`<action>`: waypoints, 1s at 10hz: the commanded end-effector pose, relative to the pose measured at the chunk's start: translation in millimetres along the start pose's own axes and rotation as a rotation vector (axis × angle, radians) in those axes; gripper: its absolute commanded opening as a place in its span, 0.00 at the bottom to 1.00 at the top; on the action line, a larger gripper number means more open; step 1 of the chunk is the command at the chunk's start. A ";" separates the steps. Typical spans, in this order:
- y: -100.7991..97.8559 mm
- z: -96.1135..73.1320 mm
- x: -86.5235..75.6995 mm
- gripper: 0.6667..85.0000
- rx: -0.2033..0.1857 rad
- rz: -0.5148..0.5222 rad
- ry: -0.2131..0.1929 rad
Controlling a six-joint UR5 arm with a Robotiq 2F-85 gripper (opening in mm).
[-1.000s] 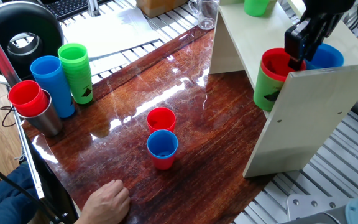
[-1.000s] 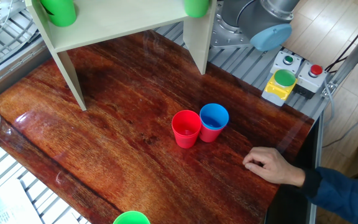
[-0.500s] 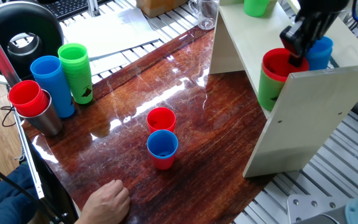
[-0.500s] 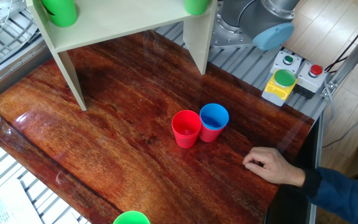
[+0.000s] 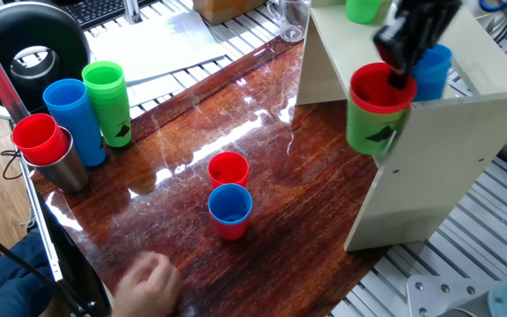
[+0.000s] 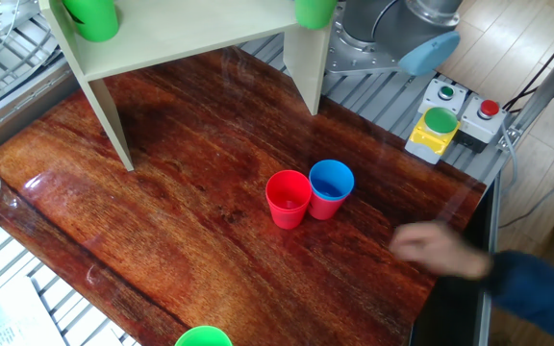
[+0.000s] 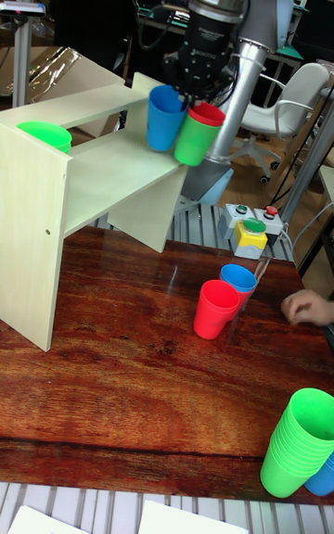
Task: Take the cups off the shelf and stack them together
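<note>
cups (image 7: 197, 137) red-in-green hang tilted below gripper (image 7: 190, 104), pinched at their rim

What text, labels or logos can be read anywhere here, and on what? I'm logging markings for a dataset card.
No readable words or numbers in any view.
Green cup carried by the gripper: black logo, a shape only, no legible letters.
Green cup column: similar black mark, too small to read.
Button box: green and red buttons, no legible lettering.
Black round device: pale emblem, no readable text.
</note>
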State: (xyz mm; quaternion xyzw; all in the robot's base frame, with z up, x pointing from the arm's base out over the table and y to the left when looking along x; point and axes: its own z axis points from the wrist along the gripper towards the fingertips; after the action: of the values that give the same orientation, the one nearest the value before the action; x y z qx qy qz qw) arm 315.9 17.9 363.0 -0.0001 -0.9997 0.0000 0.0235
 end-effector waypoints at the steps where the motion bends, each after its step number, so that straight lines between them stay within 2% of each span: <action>1: 42.3 -3.3 -42.2 0.01 -0.009 -0.179 -0.060; 2: 46.0 0.0 -59.5 0.01 0.027 -0.297 -0.094; 3: 65.3 6.2 -71.5 0.01 0.008 -0.372 -0.118; 4: 88.5 13.3 -78.8 0.01 -0.040 -0.417 -0.138; 5: 102.3 20.8 -84.5 0.01 -0.056 -0.467 -0.152; 8: 134.1 48.2 -97.6 0.01 -0.066 -0.627 -0.186; 10: 142.3 63.7 -104.2 0.01 -0.047 -0.727 -0.202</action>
State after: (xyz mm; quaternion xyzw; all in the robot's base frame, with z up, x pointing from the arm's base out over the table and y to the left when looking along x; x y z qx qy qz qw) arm 408.0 133.9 314.4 0.2850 -0.9563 -0.0258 -0.0602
